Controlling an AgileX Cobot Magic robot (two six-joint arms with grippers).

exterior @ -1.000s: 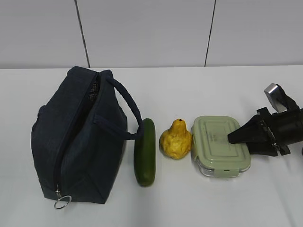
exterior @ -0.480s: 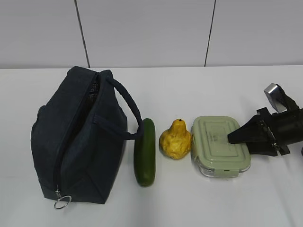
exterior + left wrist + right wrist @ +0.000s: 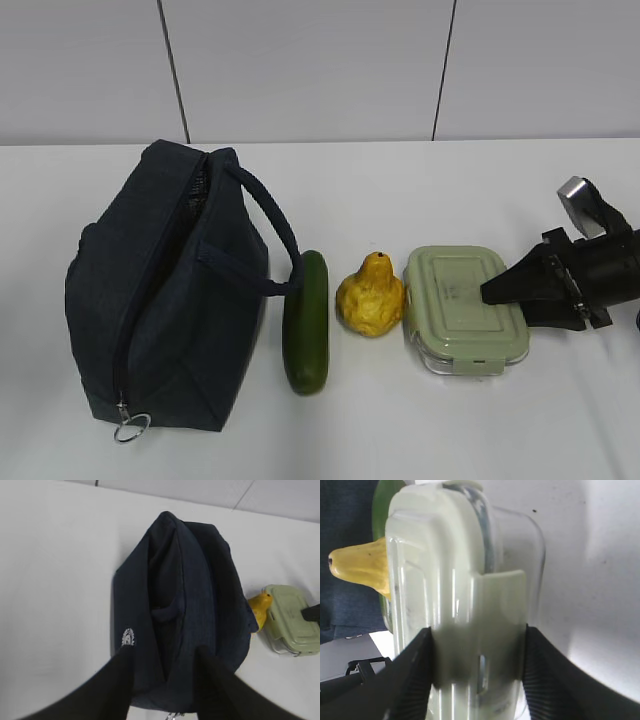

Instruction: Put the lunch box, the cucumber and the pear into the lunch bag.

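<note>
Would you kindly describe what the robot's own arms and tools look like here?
The right tool is matte black, wedge-shaped, tapering to a point, with a silver metal piece behind it. Its fingers are dark with ribbed pads. The left tool shows two plain dark fingers. No cables or markings are visible.

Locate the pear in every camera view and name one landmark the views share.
Exterior view: the pear stands centre, between the cucumber and the lunch box.
Left wrist view: right edge, partly hidden behind the lunch bag.
Right wrist view: only its neck pokes out at left.
Shared landmark: the green-lidded lunch box beside it.
</note>
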